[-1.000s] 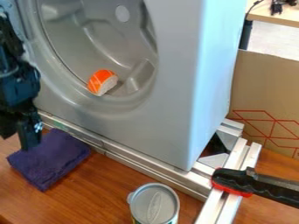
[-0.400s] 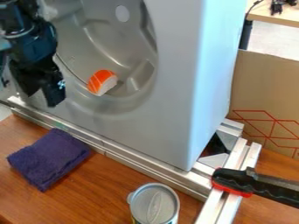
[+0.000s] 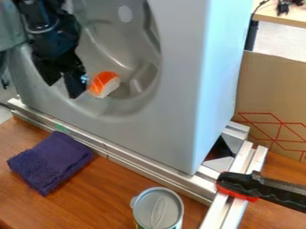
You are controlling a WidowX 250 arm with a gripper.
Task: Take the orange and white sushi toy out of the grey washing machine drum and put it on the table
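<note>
One sushi piece (image 3: pixel 104 84) lies in the grey drum (image 3: pixel 128 42), not yet grasped; the tool (image 3: pixel 62 86) hangs just beside it, fingers spread.

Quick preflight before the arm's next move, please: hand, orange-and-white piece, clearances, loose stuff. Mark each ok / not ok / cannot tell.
1. Hand apart and free of any load: ok, gap between the fingers, nothing in it.
2. Orange-and-white piece inside the grey drum: ok, resting low in it.
3. Hand lined up on the piece: not ok, it sits to the left in this view.
4. Gap from nearer finger to piece: cannot tell, they look close and depth is unclear.
5. Purple cloth and can away from the hand: ok, both lower down on the table.
6. Black-and-red clamp tight on the rail: cannot tell, it is at the rail but tightness isn't visible.
</note>
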